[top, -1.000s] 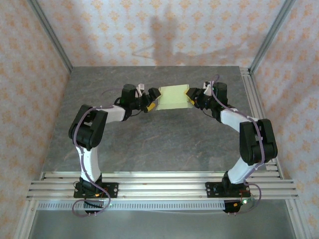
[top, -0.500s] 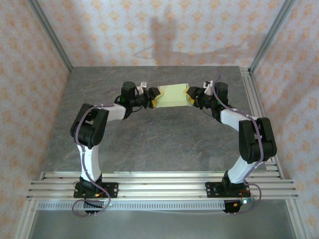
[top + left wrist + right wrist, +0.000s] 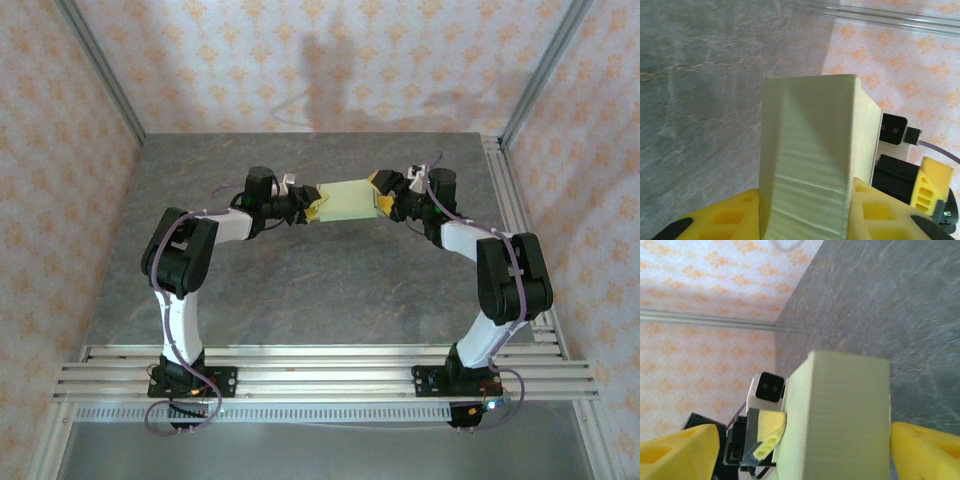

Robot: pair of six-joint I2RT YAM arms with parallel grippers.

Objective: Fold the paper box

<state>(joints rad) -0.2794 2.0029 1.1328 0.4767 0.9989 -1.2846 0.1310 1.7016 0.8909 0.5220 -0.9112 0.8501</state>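
Observation:
The paper box [image 3: 347, 198] is a pale green folded block held just above the far middle of the table, between the two arms. My left gripper [image 3: 312, 201] is shut on its left end; in the left wrist view both yellow pads [image 3: 725, 217] press the sides of the box [image 3: 810, 150]. My right gripper [image 3: 382, 194] stands at the right end with its jaws spread wide. In the right wrist view its fingers [image 3: 920, 450] sit apart from the box [image 3: 845, 415], with a clear gap on the left side. The right gripper's centre [image 3: 802, 442] faces the box's end.
The grey stone-look table [image 3: 310, 280] stretches toward the arm bases. Aluminium rails [image 3: 320, 370] run along the near edge and frame posts [image 3: 100, 70] stand at the back corners. Patterned walls [image 3: 300, 60] close the back and sides.
The left gripper has closed onto the box's left end. The right gripper has opened and let go of the right end. The box has shifted slightly toward the arm bases.

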